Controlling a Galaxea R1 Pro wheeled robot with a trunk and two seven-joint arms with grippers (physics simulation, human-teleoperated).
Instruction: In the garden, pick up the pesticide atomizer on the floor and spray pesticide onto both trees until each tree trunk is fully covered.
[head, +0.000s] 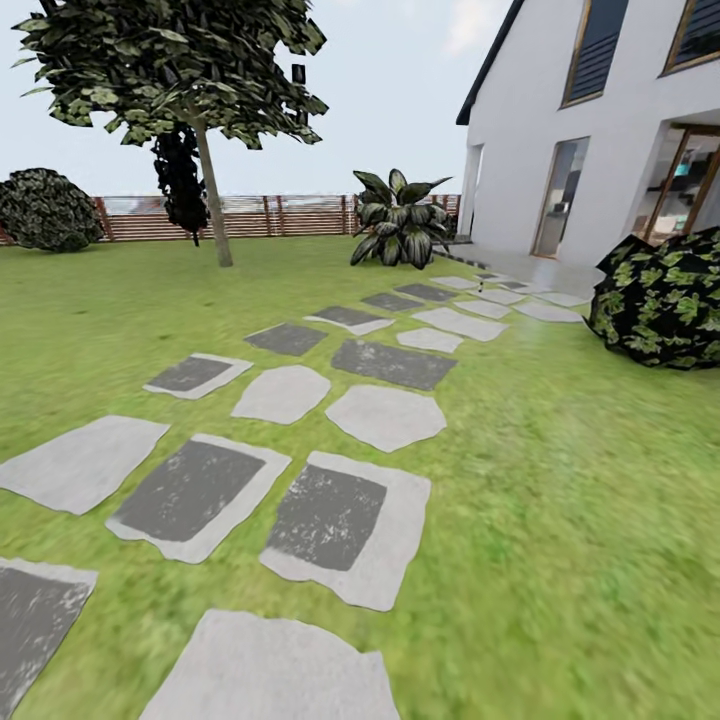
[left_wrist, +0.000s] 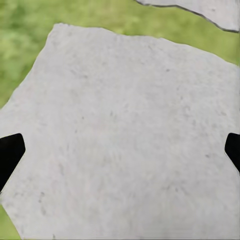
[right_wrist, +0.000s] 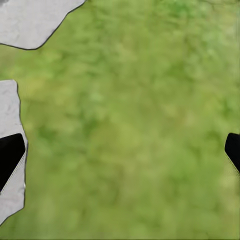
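Residential back garden of a house. A grass lawn (head: 560, 520) is crossed by a path of irregular grey stepping stones (head: 345, 525) leading toward a white two-storey house (head: 590, 140) with a dark roof edge, tall glazed doors and upper windows. A brown horizontal-slat wooden fence (head: 290, 215) closes the far side under open sky. Planting includes a thin-trunked leafy tree (head: 212, 190), a broad-leaved plant (head: 400, 225) beside the path, a rounded bush (head: 45, 210) by the fence and a dark shrub (head: 665, 300) near the house. Wrist views show stone slab (left_wrist: 125, 140) and grass (right_wrist: 135, 130) underfoot
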